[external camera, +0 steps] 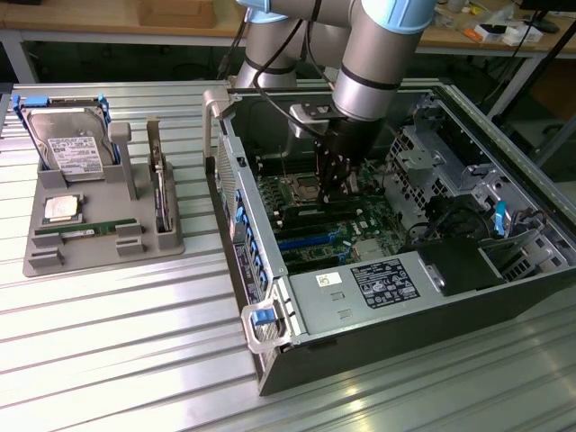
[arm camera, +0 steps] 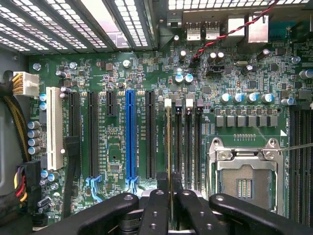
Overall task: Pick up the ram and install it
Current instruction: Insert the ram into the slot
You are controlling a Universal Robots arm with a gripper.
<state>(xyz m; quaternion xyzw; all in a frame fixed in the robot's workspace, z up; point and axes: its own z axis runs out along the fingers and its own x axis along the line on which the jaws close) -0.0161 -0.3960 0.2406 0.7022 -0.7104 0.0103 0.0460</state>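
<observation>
hand (arm camera: 169,198) clamps ram (arm camera: 169,147) edge-on, down at motherboard slots (arm camera: 188,142).

Bright overhead light, glare on ribbed metal table (external camera: 117,342), computer case (external camera: 378,346) interior shadowed, motherboard (arm camera: 117,73) evenly lit

The table (external camera: 108,342) is ribbed, shiny metal; the tray (external camera: 103,256) is matt grey plastic. The gripper (arm camera: 169,185) looks matt black, the motherboard (arm camera: 146,68) glossy green.
</observation>
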